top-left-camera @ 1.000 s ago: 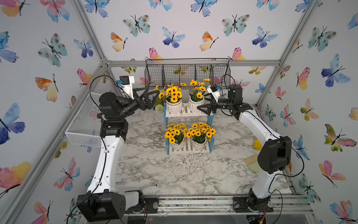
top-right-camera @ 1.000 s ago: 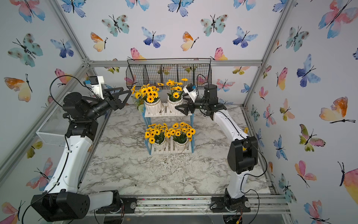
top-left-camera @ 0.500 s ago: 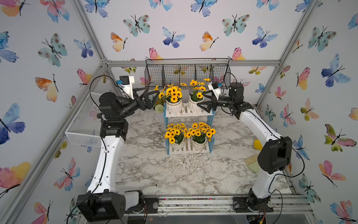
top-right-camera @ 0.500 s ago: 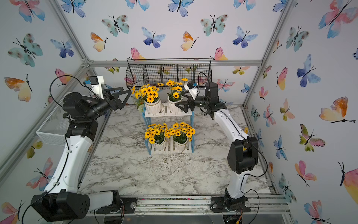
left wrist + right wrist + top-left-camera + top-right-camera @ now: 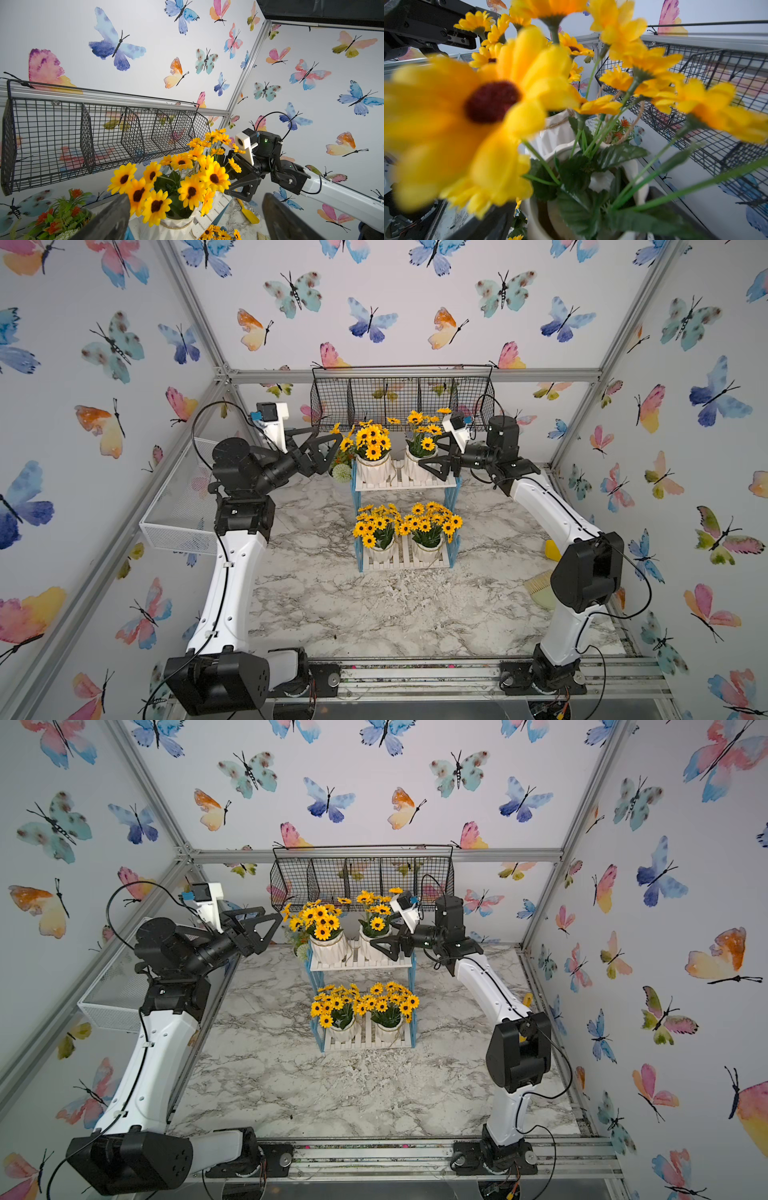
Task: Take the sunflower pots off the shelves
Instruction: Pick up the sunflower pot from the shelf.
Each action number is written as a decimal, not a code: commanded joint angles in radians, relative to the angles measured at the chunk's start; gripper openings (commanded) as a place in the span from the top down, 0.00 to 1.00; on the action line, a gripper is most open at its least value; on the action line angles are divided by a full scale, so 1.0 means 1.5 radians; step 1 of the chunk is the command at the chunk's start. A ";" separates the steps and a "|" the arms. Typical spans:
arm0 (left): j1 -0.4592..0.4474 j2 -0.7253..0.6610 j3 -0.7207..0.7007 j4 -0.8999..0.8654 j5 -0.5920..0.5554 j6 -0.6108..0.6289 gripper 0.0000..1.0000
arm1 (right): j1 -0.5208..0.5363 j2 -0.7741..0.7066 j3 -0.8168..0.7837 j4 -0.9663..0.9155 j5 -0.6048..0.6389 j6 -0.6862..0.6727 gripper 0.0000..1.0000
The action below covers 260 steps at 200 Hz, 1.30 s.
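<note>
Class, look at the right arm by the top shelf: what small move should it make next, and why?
Probably close the right gripper on the upper-tier sunflower pot nearest it. In the right wrist view its jaws stand open with that white pot between them, and the pot sits on the shelves, so a grip should come before any lift.

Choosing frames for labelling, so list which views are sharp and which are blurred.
Both top views: evenly lit and sharp, shelves and sunflower pots crisp. Left wrist view: sharp on the sunflowers and black wire basket. Right wrist view: the nearest sunflower is a heavy out-of-focus blur; the basket behind is sharper.
</note>
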 commanded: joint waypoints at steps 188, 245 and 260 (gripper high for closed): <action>0.005 -0.013 -0.007 0.025 0.013 -0.004 0.02 | 0.026 0.021 0.017 -0.037 0.041 -0.041 0.28; 0.005 -0.011 -0.007 0.024 0.013 -0.004 0.02 | 0.026 0.015 0.016 -0.049 0.051 -0.049 0.47; 0.005 -0.011 -0.007 0.024 0.013 -0.004 0.02 | 0.025 0.014 0.013 -0.052 0.050 -0.052 0.51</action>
